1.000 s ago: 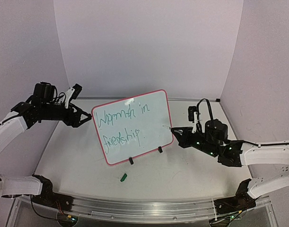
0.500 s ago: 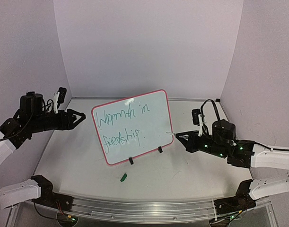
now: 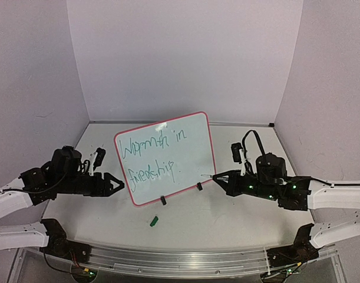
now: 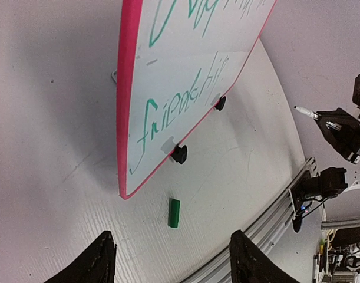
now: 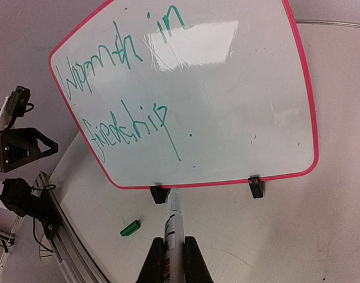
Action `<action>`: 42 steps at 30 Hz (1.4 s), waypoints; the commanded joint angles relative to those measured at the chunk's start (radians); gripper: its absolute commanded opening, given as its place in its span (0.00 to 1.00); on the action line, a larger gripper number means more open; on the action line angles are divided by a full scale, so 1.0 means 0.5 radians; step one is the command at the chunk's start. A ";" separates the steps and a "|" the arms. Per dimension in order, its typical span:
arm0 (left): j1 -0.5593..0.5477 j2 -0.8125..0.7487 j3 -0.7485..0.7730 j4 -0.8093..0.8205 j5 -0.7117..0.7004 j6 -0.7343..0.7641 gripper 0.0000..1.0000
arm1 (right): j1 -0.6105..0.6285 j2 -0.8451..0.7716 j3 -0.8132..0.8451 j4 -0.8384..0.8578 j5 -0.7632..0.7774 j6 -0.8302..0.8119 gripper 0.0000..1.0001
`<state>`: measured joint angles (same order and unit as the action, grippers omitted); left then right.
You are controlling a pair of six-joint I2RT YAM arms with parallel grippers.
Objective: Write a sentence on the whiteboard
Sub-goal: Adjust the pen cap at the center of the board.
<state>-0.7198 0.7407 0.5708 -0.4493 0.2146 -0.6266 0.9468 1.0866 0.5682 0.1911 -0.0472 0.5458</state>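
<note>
Your left tool (image 3: 112,184) sits low over the counter (image 3: 238,219), just off the lower left corner of the whiteboard (image 3: 194,154). Its wrist view shows the fingers (image 4: 97,265) spread wide with nothing between them. The board stands mid-counter on two black clip feet (image 3: 163,200), face toward you. The sentence (image 3: 151,170) crosses it in two green lines, so the writing looks finished to me.

In front of the board and apart from it lies a small green cap (image 3: 154,221). That is the relation to watch. The cap lies ahead of the left tool and a little to its right, nearer that arm than the other. In the left wrist view its long axis runs roughly along the tool's line of reach.

On the right, your right tool (image 3: 222,178) is pinched on the marker (image 5: 171,221), tip pointing left at the board's lower right edge. I cannot tell whether the tip touches the frame. The left wrist view cuts off the upper line, and the board's back is hidden.
</note>
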 commanded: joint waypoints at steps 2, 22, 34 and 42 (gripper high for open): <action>-0.398 0.148 -0.136 0.407 -0.394 -0.195 0.64 | 0.031 0.052 -0.004 0.062 0.056 0.062 0.00; -0.909 1.263 -0.008 0.890 -0.549 -0.351 0.64 | 0.053 0.079 -0.059 0.158 0.198 0.168 0.00; -0.922 1.561 0.092 0.983 -0.297 -0.430 0.53 | 0.054 0.076 -0.072 0.158 0.226 0.165 0.00; -0.955 1.617 0.136 0.948 -0.249 -0.482 0.51 | 0.056 0.040 -0.093 0.158 0.242 0.165 0.00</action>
<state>-1.1807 1.5290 0.5978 0.0193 0.0605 -0.8432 0.9676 1.1347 0.5311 0.2400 0.0437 0.6258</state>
